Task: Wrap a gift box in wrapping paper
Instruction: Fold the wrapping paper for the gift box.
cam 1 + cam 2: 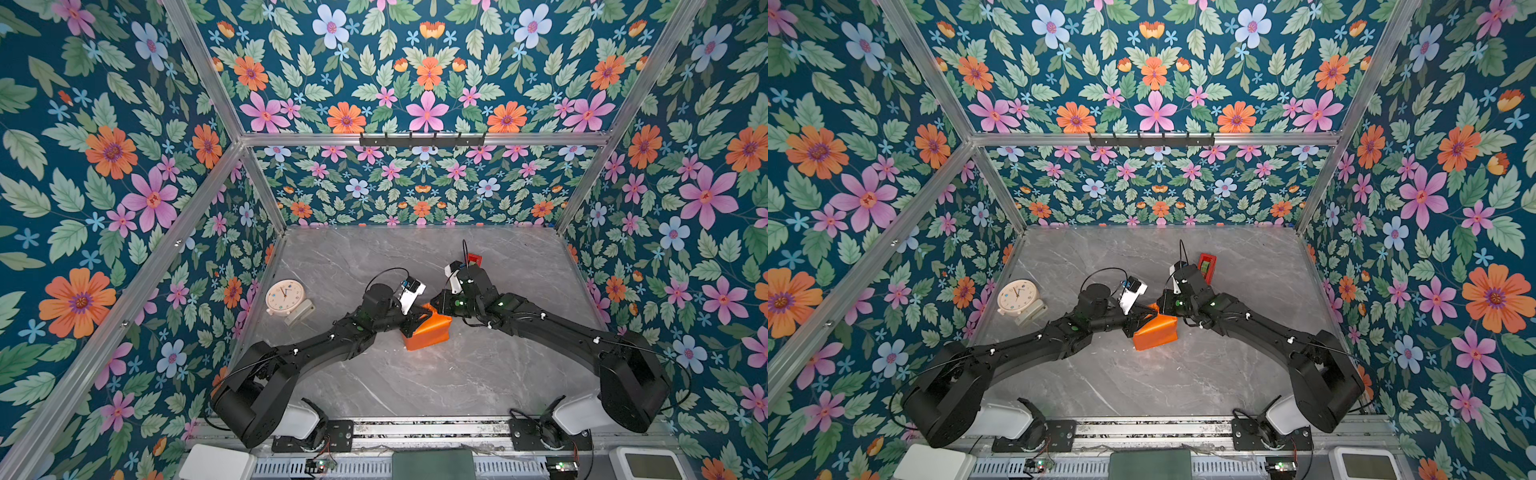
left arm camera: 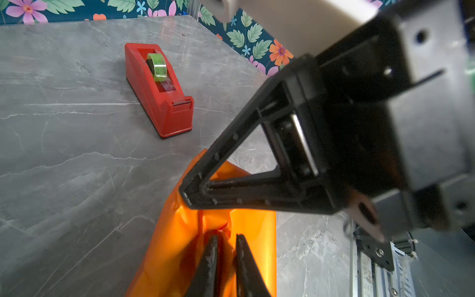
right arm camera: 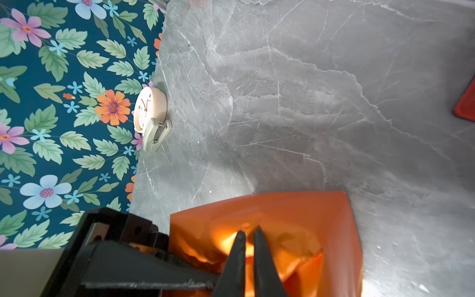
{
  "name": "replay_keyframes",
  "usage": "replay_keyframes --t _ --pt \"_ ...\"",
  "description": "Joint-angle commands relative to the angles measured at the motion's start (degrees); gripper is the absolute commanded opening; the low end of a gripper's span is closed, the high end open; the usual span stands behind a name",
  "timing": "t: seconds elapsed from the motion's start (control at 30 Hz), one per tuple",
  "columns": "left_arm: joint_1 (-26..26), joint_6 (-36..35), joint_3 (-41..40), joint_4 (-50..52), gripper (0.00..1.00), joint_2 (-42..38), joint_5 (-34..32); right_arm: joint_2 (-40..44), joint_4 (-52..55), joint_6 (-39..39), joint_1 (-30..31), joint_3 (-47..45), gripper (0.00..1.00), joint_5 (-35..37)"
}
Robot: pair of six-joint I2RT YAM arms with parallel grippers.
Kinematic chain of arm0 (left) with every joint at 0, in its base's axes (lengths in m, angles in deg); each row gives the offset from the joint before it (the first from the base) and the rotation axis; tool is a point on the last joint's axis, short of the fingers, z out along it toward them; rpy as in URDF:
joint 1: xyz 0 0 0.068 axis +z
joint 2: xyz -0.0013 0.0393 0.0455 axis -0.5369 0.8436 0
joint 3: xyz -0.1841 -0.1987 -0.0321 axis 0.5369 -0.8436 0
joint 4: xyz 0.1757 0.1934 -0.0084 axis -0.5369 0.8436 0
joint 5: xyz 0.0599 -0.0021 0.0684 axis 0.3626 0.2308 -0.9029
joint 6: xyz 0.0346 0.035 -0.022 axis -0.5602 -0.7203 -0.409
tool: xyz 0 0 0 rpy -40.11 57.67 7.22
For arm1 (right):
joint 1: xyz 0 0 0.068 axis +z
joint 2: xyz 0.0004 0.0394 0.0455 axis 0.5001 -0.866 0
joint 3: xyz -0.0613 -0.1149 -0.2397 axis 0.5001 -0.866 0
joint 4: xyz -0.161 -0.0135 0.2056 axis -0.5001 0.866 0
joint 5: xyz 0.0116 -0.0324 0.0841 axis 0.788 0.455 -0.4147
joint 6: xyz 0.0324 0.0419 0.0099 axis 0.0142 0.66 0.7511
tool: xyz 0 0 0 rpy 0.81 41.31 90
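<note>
The wrapping paper (image 1: 428, 332) (image 1: 1156, 330) is a glossy orange parcel standing mid-table, and the gift box is hidden inside it. At the parcel's left upper end, my left gripper (image 2: 227, 235) (image 1: 417, 315) has its jaws a narrow gap apart around a crumpled paper fold (image 2: 213, 221). My right gripper (image 3: 249, 230) (image 2: 190, 192) comes in from the right, with its fingertips nearly together and pinching the folded paper (image 3: 282, 213) at the parcel's top end. The two grippers meet tip to tip over that end.
A red tape dispenser (image 2: 159, 90) (image 1: 1206, 264) stands behind the right wrist. A cream clock (image 1: 284, 297) (image 3: 149, 108) and a small beige stapler (image 3: 156, 133) sit near the left wall. Floral walls enclose the grey marble table (image 1: 415, 374).
</note>
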Motion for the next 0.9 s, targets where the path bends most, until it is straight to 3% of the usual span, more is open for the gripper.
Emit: replay_keyframes --t 0.0,0.27,0.57,0.8,0.87 --pt "0.0 0.0 0.4 3.8 0.2 0.1 0.4 0.6 2.4 0.8 0.1 -1.6 0.12 -0.6" --pt "0.0 1.3 1.5 3.9 0.35 -0.6 1.7 1.3 1.1 1.6 0.1 -5.6 0.11 -0.2" --pt "0.0 2.5 1.9 3.9 0.56 -4.9 -1.5 2.4 -1.3 2.0 0.0 -8.8 0.11 0.1" --pt "1.9 9.5 1.8 9.8 0.74 -9.8 -21.6 2.8 -2.2 1.9 0.0 -9.4 0.11 0.1" --pt "2.1 10.3 3.2 13.1 0.75 -8.9 -23.4 2.9 -2.2 1.8 0.0 -9.4 0.11 0.1"
